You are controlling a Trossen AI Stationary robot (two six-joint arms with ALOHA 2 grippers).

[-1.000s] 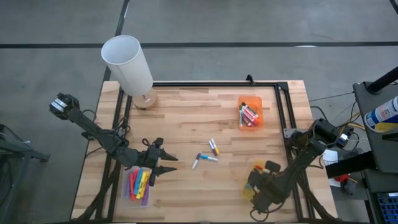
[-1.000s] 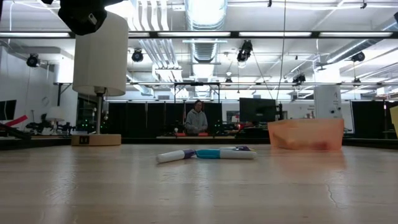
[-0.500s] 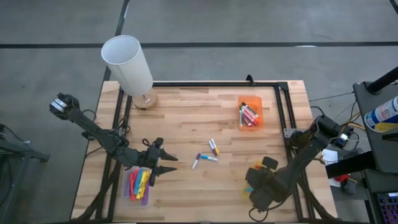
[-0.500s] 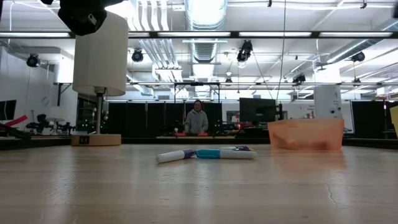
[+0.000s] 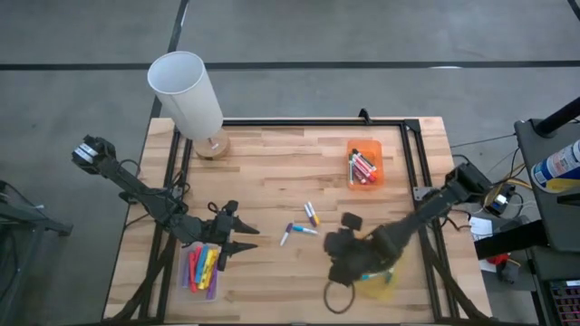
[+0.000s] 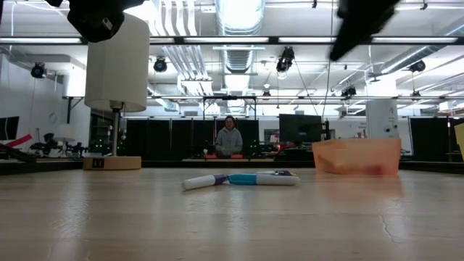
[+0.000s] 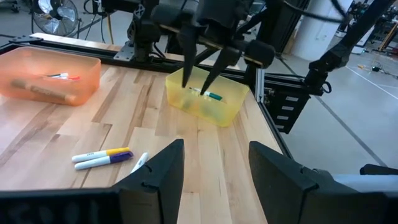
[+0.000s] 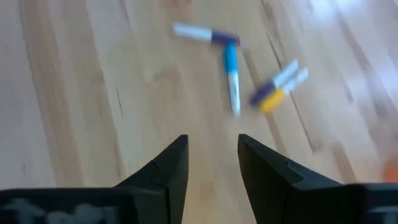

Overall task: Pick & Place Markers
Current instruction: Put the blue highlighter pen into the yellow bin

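Bright overhead light, motion-blurred wrist view

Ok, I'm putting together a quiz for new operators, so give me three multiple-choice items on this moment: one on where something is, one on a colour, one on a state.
1. Where do the loose markers lie?
A. On bare wood near the table's middle
B. Stacked on a shelf
C. On the floor

2. What colour is the bin holding red and pink markers?
A. Blue
B. Orange
C. Black

3. How do the right gripper's fingers stand?
A. Shut on a marker
B. Apart, holding nothing
C. Shut on a cloth

Answers:
1 A, the high view shows them on the planks, outside every bin.
2 B, its translucent walls show orange in the high and low views.
3 B, the right wrist view shows bare wood between the fingers.

The left gripper hangs open at the table's left.
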